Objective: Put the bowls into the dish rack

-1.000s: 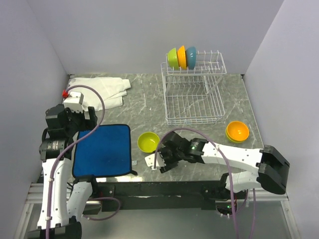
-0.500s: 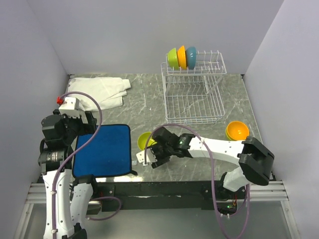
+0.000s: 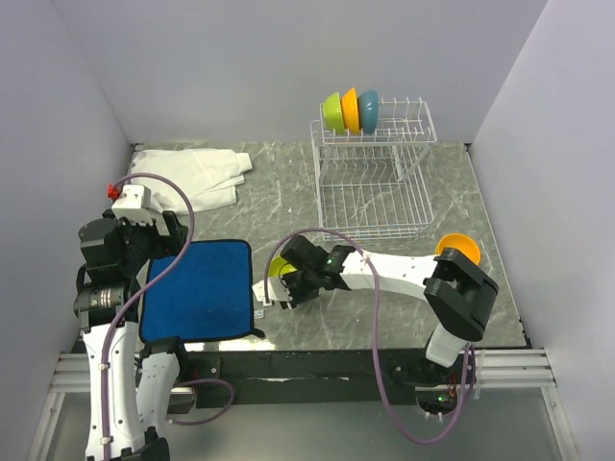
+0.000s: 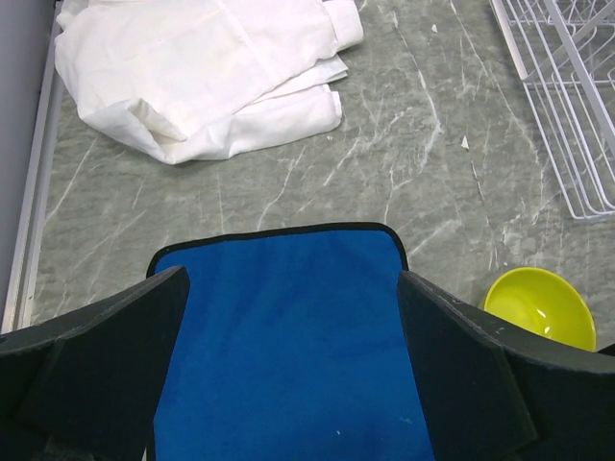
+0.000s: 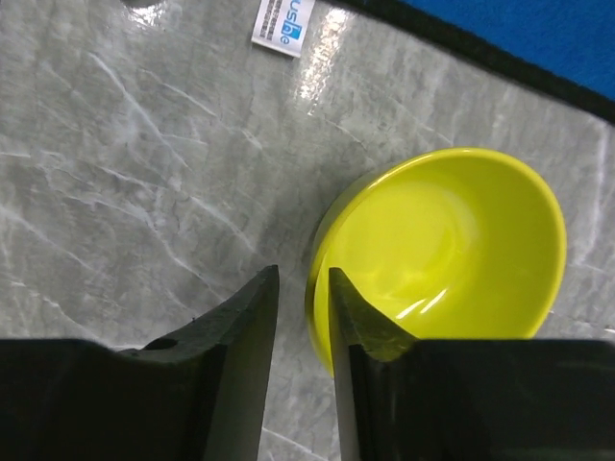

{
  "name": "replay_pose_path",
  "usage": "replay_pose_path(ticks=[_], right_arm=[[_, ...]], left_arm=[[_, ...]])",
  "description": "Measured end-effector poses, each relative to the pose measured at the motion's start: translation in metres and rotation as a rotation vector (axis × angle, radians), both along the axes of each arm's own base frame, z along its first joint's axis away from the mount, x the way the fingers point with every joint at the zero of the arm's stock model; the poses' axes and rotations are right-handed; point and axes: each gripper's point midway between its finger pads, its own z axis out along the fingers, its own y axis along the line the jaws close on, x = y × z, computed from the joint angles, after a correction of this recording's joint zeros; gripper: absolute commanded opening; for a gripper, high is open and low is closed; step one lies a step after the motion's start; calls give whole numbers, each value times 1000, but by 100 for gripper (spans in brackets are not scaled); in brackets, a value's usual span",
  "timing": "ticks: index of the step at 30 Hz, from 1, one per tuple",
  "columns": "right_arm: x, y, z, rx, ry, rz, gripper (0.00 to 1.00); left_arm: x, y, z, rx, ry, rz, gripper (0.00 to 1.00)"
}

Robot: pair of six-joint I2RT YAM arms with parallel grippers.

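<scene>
Well, starting at your left: the left gripper [image 4: 288,384] hangs wide open with nothing in it, above the rectangular blue cloth mat [image 4: 288,346]. Beyond the mat, a crumpled white cloth [image 3: 192,173] lies at the far left of the grey marbled table [image 3: 279,197].

Just beside the mat's right edge sits the small glossy yellow plastic bowl [image 5: 452,250], upright on the table. Your right gripper [image 5: 303,317] is low at its rim. In the right wrist view the two fingers stand only a narrow gap apart, one outside the bowl and the other over its rim. You cannot tell whether they are pinching the rim.

Further right stands the white wire two-tier dish rack [image 3: 375,206]. Its lower basket is bare, and three bowls stand on edge in the upper shelf: a lime green bowl [image 3: 332,112], an orange bowl [image 3: 351,109] and a blue bowl [image 3: 369,109], touching one another.

Rightmost, a second orange plastic bowl [image 3: 457,246] sits nested in a yellow-green bowl on the table, partly hidden behind the right arm.
</scene>
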Motion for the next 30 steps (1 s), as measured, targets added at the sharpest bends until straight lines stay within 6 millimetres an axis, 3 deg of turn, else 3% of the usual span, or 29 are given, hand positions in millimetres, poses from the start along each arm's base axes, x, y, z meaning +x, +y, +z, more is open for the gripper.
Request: replay_pose_path(ticks=[2, 3, 5, 9, 12, 14, 18, 21, 23, 24, 27, 30], right_arm=[[0, -1, -4, -15, 8, 1, 17], [0, -2, -6, -25, 12, 1, 8], [0, -3, -6, -36, 15, 4, 0], [0, -3, 5, -45, 33, -16, 0], [2, 2, 34, -24, 56, -60, 0], [11, 12, 78, 54, 75, -114, 0], [63, 33, 215, 374, 109, -286, 0], [118, 3, 330, 666, 123, -433, 0], [148, -32, 382, 816, 137, -527, 0], [161, -50, 398, 875, 158, -575, 0], [188, -86, 413, 987, 337, -676, 0], [224, -110, 407, 1059, 534, -724, 0]], left_arm=[[1, 0, 0, -1, 1, -1, 97], [2, 0, 0, -1, -1, -1, 97], [2, 0, 0, -3, -3, -2, 97], [3, -2, -1, -10, 0, -13, 97], [5, -4, -2, -23, 4, -25, 97], [9, -9, -1, -40, 8, -51, 97], [24, -24, 6, -77, 2, -147, 97], [39, -40, 11, -91, -2, -238, 97], [48, -57, 12, -83, 0, -321, 97], [54, -68, 13, -76, 0, -373, 97], [69, -96, 14, -48, 9, -501, 97], [87, -123, 13, 20, 5, -639, 97]])
